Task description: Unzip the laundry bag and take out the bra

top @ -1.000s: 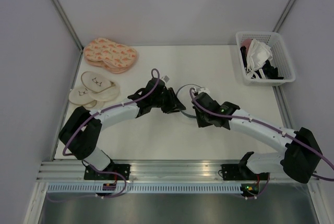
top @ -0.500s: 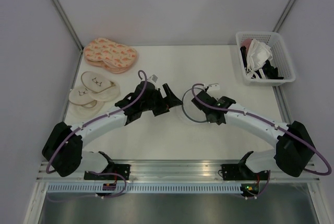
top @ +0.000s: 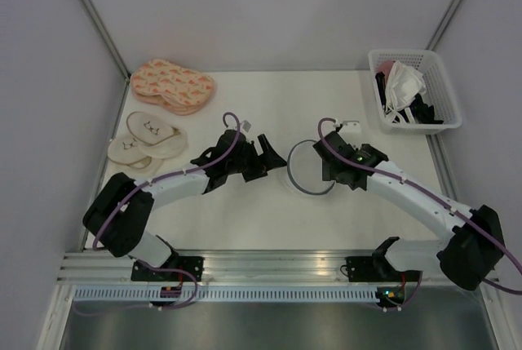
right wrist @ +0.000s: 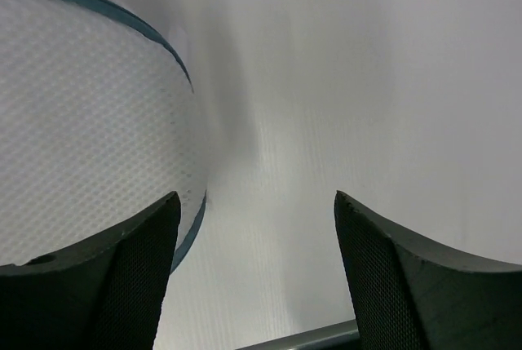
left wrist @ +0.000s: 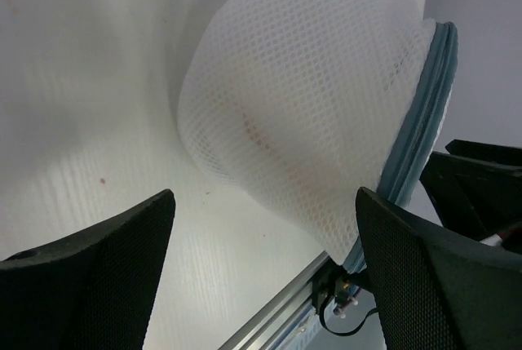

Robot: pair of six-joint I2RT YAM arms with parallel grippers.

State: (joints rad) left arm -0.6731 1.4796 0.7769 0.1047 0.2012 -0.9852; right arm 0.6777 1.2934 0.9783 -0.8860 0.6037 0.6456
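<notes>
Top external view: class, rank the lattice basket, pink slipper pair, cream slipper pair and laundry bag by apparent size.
1. lattice basket
2. pink slipper pair and cream slipper pair: too alike to rank
3. laundry bag, its edges partly covered

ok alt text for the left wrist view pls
A domed white mesh laundry bag with a grey-blue zip round its rim lies on a white table. The left claw hangs open before it, its two black fingers spread apart in the foreground.
</notes>
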